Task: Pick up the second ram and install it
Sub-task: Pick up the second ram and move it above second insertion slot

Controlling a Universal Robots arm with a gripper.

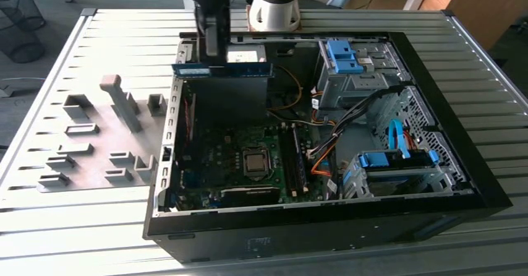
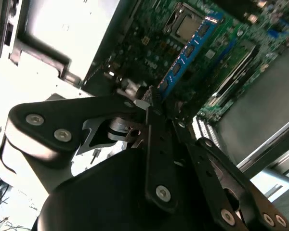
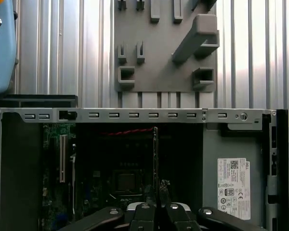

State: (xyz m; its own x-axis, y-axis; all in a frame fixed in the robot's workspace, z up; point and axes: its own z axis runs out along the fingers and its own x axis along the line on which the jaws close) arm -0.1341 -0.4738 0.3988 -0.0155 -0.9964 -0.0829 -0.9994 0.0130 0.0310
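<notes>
Gripper: your gripper (image 1: pixel 212 59) is drawn in narrow and pinches the second ram (image 1: pixel 222 70) near the middle of its upper edge. That grip looks chosen to leave both ends free for a slot's latches.
Second ram: it hangs level just under the fingertips with its contact edge down, so it can go straight into a slot. In the second wrist view it runs out from the gripper (image 2: pixel 149 101) as a blue strip (image 2: pixel 188 53). In the first wrist view you see it edge-on as a thin line (image 3: pixel 155 149).
Motherboard: the motherboard (image 1: pixel 235 158) lies flat on the case floor, below the gripper and apart from the strip.
Memory slots: the long black memory slots (image 1: pixel 293 164) sit low beside the processor socket (image 1: pixel 256 161). They are not under the strip, so it is not lined up.
Case wall: the case wall (image 3: pixel 135 115) stands beyond the board.
Fixture plate: the grey fixture plate (image 1: pixel 91 146) lies farthest out, well apart, on the table (image 1: pixel 49 220).
</notes>
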